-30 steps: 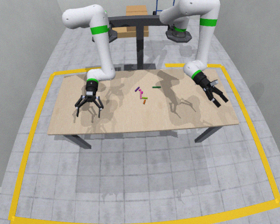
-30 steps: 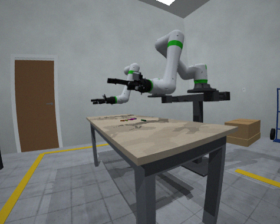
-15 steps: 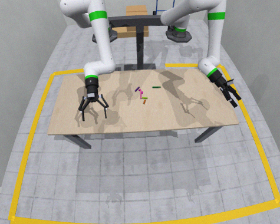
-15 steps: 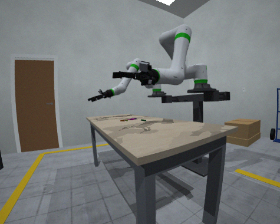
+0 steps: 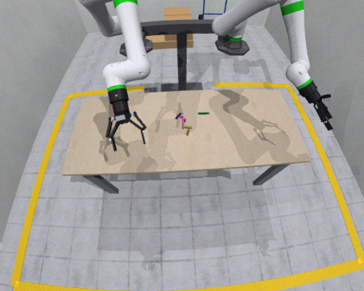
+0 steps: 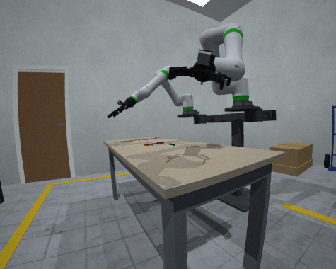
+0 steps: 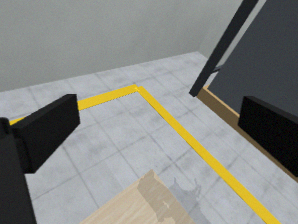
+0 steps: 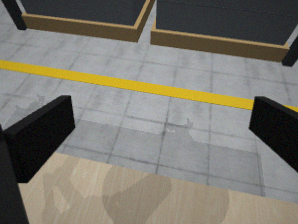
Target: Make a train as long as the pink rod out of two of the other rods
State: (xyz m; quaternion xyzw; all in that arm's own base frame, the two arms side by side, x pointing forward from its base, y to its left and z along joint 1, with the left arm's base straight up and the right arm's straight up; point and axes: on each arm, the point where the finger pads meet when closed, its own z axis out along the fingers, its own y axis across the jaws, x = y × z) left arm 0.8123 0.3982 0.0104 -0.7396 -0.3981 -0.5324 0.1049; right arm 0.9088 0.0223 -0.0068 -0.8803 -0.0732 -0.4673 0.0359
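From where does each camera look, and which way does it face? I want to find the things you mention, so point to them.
Top: high in front, facing down toward the mount (image 5: 182,63) (image 6: 237,131); both arms.
Exterior: beyond the left arm's table end, looking lengthwise; both arms.
Left wrist: left gripper (image 5: 328,112) (image 6: 198,78) (image 7: 159,117), facing a table (image 5: 172,162) (image 6: 236,159) (image 7: 120,207) (image 8: 250,207) corner; fingers.
Right wrist: right gripper (image 5: 129,145) (image 6: 114,109) (image 8: 162,116), facing the front edge; fingers.
Top and exterior share the green rod (image 5: 203,113) (image 6: 172,144).
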